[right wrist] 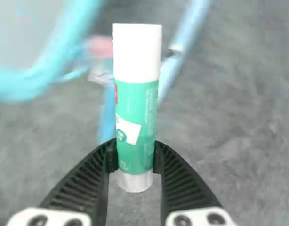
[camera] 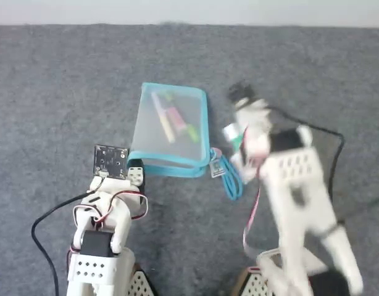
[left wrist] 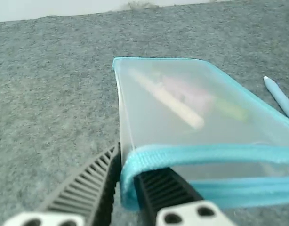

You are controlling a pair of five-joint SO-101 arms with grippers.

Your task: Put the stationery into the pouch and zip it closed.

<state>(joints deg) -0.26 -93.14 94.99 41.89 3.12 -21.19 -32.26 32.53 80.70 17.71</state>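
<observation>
A translucent pouch with a light-blue zipper edge lies mid-table; a cream pen, a pink marker and a green one show through it. My left gripper is shut on the pouch's near-left corner, fingers pinching the blue zipper edge. My right gripper hangs just right of the pouch, shut on a green-and-white glue stick that points toward the pouch's blue rim. A looped blue cord lies on the carpet by the pouch's near-right corner, below the glue stick.
Grey carpet covers the table, with a pale wall along the far edge. Black and red cables trail beside both arm bases. A blue pen tip shows just past the pouch's right side.
</observation>
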